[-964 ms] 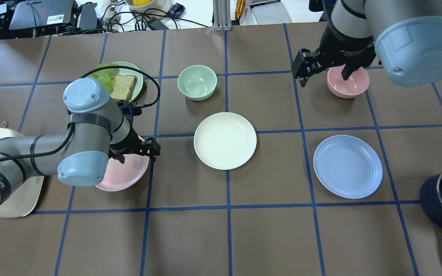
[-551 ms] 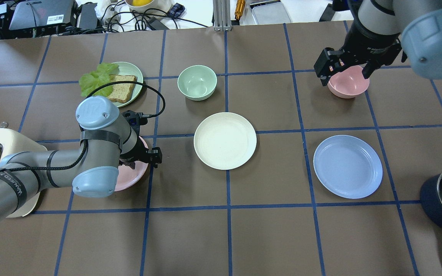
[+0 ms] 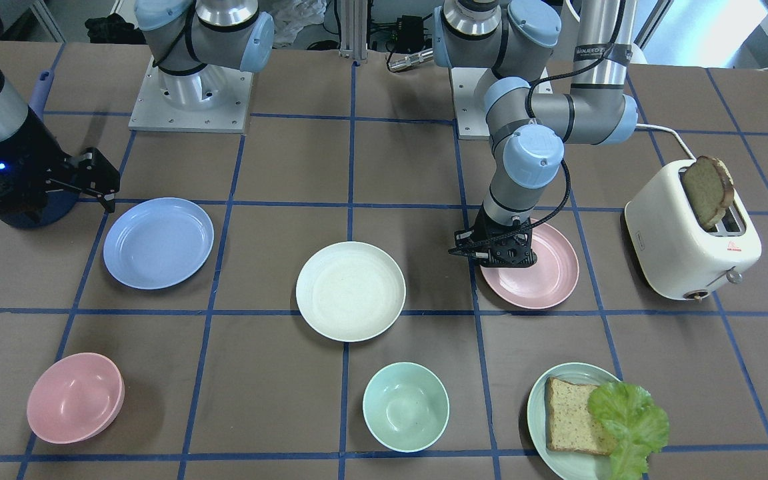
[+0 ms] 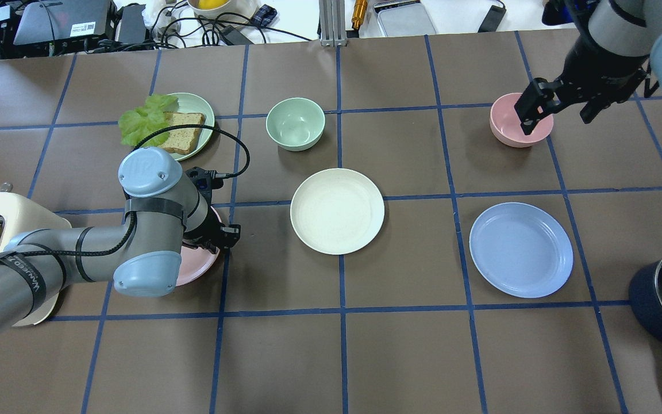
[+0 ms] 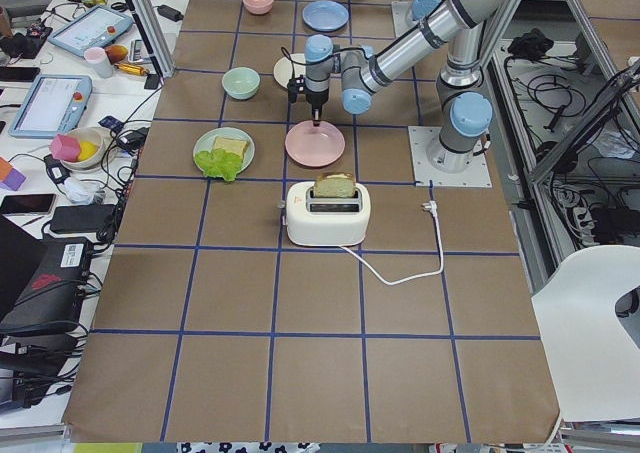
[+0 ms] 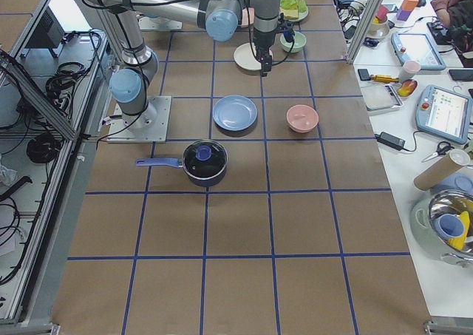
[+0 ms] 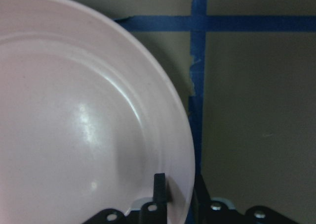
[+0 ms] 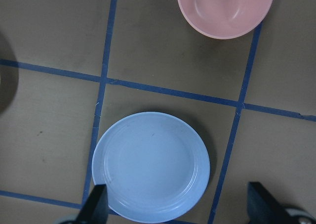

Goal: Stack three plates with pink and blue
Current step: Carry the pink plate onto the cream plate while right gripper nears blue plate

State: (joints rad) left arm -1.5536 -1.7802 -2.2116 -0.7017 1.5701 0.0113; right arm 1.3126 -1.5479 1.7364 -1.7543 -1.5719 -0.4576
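**Left gripper arrives at the pink plate's edge**

Your left gripper (image 4: 216, 236) has come down on the pink plate (image 3: 547, 273), at the edge facing the white plate (image 4: 337, 211). The right gripper (image 4: 559, 110) has moved aside, near the pink bowl (image 4: 509, 131). So the pink pick-up is starting, I think. The left fingers (image 7: 159, 184) stand narrowly astride the rim; whether they pinch, I cannot tell. The right jaws are wide apart, empty. The blue plate (image 4: 520, 250) lies separate; nothing is stacked.
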